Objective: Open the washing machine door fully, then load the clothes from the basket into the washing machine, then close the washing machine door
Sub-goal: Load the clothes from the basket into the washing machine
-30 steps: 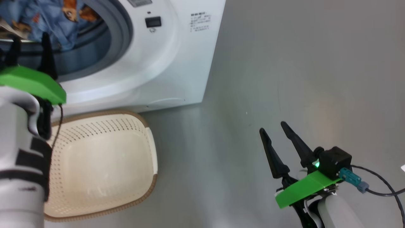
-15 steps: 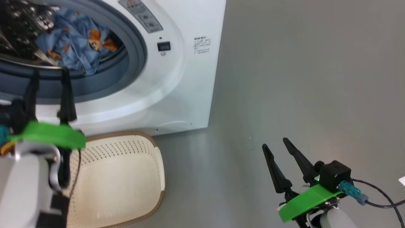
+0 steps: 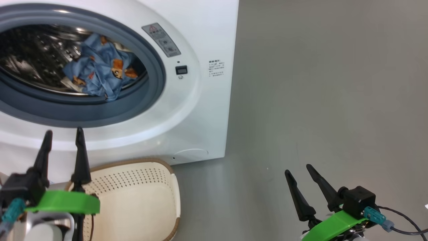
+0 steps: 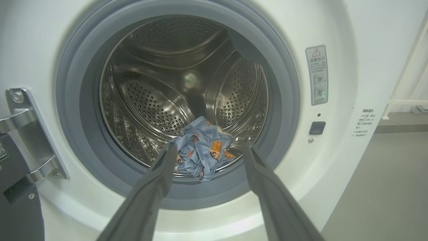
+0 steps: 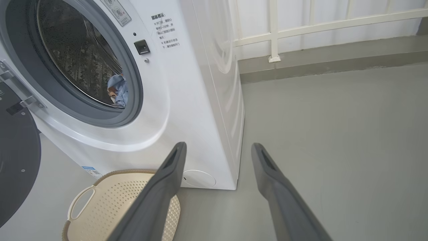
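Two pincers show, each with two long dark fingers. The left pincer (image 3: 64, 131) stands wide and holds nothing at the lower left of the head view, its tips in front of the white lower face of the single washing machine (image 3: 207, 110). In its own wrist view the two fingers frame the round opening. The right pincer (image 3: 297, 169) is spread just as wide and holds nothing at the lower right, over the bare grey floor (image 3: 317, 100) and well apart from the machine. One crumpled bundle of clothes (image 3: 97, 73), light blue with orange prints, lies at the front bottom of the steel drum (image 4: 157, 100), just behind the grey-blue gasket (image 3: 157, 83). How many garments it holds cannot be told. One basket (image 3: 147, 160) sits on the floor at the bottom of the frame, close against the machine's foot and just right of the left pincer, its perforated inside bare where it shows. The one door (image 5: 16, 160) hangs swung open at the left edge of the right wrist view, on its metal hinge (image 4: 23, 117). A white railing (image 5: 274, 30) runs behind the machine.
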Motion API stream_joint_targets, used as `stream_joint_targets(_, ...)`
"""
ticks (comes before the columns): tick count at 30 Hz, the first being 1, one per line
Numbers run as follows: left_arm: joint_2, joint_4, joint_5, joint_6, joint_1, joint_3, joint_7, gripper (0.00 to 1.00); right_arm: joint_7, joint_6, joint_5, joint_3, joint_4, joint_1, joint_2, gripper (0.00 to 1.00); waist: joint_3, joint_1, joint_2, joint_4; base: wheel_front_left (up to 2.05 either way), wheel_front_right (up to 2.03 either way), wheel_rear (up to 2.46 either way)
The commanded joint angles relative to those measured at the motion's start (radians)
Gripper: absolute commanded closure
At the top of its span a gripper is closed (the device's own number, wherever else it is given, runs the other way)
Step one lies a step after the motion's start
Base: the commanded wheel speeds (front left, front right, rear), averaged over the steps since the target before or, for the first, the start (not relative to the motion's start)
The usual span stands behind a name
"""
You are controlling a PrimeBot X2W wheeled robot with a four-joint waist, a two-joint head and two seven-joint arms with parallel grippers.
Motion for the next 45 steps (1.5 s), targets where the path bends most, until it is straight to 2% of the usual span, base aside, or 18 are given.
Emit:
stream_joint_targets(1,0.027,-0.033,0.007,0.010,-0.005,0.034,-0.006,0.00,-0.012,0.006,0.014,0.019,-0.024,0.001,-0.008,0.00,-0.017,0.0000,0.0000,0.009,0.00,0.00,0.00)
stream_joint_targets(9,0.018,-0.108,0.038,0.040,0.126,0.055,-0.006,0.00,-0.012,0.006,0.012,0.013,-0.027,0.034,-0.012,0.00,-0.071,0.0000,0.0000,0.012,0.00,0.00,0.00)
stream_joint_targets(16,-0.001,-0.139,0.039,0.044,0.221,0.073,-0.006,0.00,-0.012,0.006,0.004,0.004,-0.046,0.061,-0.018,0.00,-0.094,0.0000,0.0000,0.014,0.00,0.00,0.00)
stream_joint_targets(29,-0.054,-0.146,0.066,0.032,0.357,0.100,-0.006,0.00,-0.012,0.006,-0.031,-0.007,-0.085,0.094,-0.032,0.00,-0.142,0.0000,0.0000,0.018,0.00,0.00,0.00)
stream_joint_targets(45,-0.093,-0.129,0.069,-0.011,0.384,0.118,-0.006,0.00,-0.012,0.006,-0.032,-0.005,-0.092,0.095,-0.030,0.00,-0.139,0.0000,0.0000,0.030,0.00,0.00,0.00)
